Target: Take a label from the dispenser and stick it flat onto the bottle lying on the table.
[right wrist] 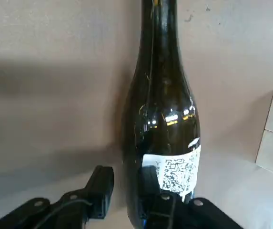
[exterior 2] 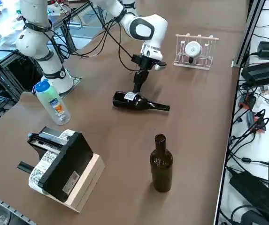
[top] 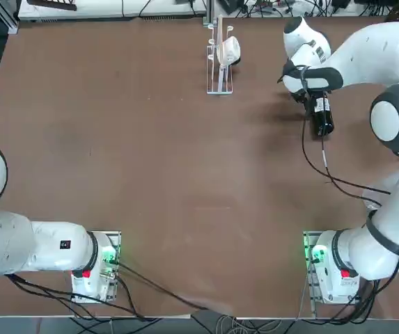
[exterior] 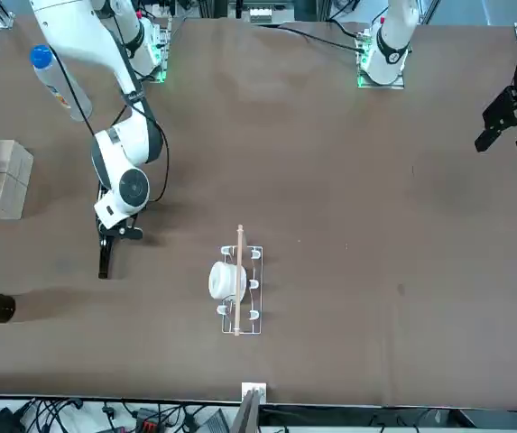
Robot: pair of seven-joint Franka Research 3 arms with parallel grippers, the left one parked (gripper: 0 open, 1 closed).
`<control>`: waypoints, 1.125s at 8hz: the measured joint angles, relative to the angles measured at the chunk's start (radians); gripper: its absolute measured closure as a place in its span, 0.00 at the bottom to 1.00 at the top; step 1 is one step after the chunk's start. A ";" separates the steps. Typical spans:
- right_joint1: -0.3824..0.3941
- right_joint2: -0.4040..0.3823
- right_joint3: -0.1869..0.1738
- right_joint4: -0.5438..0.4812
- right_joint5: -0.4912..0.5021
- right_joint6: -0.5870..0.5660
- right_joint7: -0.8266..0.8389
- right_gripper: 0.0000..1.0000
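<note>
Apparently, little remains beyond smoothing and retreat: the label sits on the wine bottle, upper centre in the right side view, with the right gripper's fingers apart.

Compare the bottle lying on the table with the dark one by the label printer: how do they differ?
The lying bottle is on its side, while the other dark bottle stands upright. The lying bottle carries a white label; the standing bottle shows none. The right gripper is at the lying bottle, whereas the standing bottle has no gripper near it. Both are dark glass with narrow necks.
</note>
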 joint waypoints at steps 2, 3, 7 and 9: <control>0.000 0.000 -0.001 0.000 0.000 0.000 0.000 0.66; 0.000 0.001 -0.001 0.000 0.000 0.000 0.000 0.66; 0.000 0.005 -0.001 0.001 0.000 0.005 0.001 0.66; 0.000 0.015 -0.001 0.002 0.001 0.018 0.001 0.66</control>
